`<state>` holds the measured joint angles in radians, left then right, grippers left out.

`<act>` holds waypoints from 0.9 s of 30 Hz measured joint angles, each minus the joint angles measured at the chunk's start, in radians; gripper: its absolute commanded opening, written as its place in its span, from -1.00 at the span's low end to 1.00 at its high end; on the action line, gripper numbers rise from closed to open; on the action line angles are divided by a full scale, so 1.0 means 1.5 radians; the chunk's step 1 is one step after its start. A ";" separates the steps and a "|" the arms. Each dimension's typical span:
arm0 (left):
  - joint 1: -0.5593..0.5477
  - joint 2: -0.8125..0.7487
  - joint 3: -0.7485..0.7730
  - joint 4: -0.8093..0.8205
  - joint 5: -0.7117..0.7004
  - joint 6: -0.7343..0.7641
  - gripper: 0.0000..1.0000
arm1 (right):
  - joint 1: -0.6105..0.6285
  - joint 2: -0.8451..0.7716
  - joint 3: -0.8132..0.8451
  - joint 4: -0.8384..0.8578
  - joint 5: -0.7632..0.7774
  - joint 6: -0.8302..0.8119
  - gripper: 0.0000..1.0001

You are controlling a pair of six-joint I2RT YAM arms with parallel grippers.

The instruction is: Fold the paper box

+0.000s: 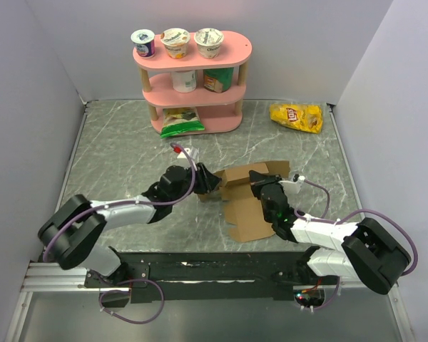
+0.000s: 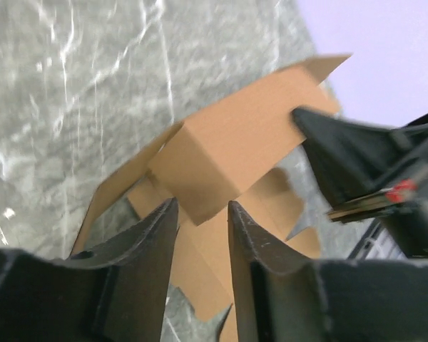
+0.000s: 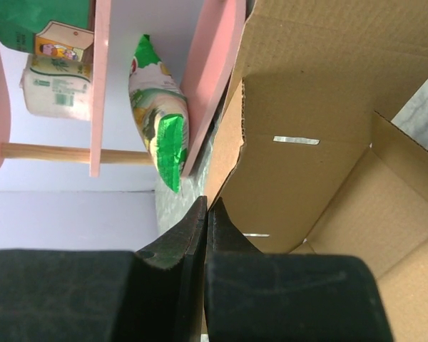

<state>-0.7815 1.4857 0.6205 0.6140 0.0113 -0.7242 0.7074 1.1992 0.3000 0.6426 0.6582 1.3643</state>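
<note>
The paper box (image 1: 246, 210) is found on the table (image 1: 128, 149) between the two sets of jaws, partly folded: one section is raised into a corner, while other flaps are seen lying flat below it. The left jaws are held partly spread, and the raised brown corner is seen reaching in between the tips of their fingers (image 2: 153, 242); whether it is touched by them cannot be told. The right jaws are pressed together, with the edge of a cardboard flap seen between their fingertips (image 3: 178, 235). Their tips are set at the edge of an upright cardboard wall just to the right of them, in which a narrow slot (image 3: 296, 140) is cut. From the left wrist, the right jaws are seen on the far side of the raised section, off to the right. Beyond the right jaws, past the box, a pink shelf (image 1: 200, 130) is placed, with a green bag (image 3: 160, 135) lying on its lowest tier. Well beyond both sets of jaws and off to the right, a yellow chip bag (image 1: 296, 116) is laid on the table.
</note>
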 measured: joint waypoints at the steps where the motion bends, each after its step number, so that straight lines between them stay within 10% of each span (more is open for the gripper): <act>1: 0.004 -0.015 0.000 -0.008 0.004 0.003 -0.19 | 0.000 0.000 0.000 -0.002 0.000 0.000 -1.00; 27: 0.007 0.113 -0.016 -0.038 0.053 -0.031 -0.45 | 0.001 -0.022 0.000 -0.040 0.003 0.002 -1.00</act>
<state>-0.7712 1.6558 0.5964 0.5571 0.0902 -0.7708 0.7090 1.1656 0.3000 0.5819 0.6621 1.3674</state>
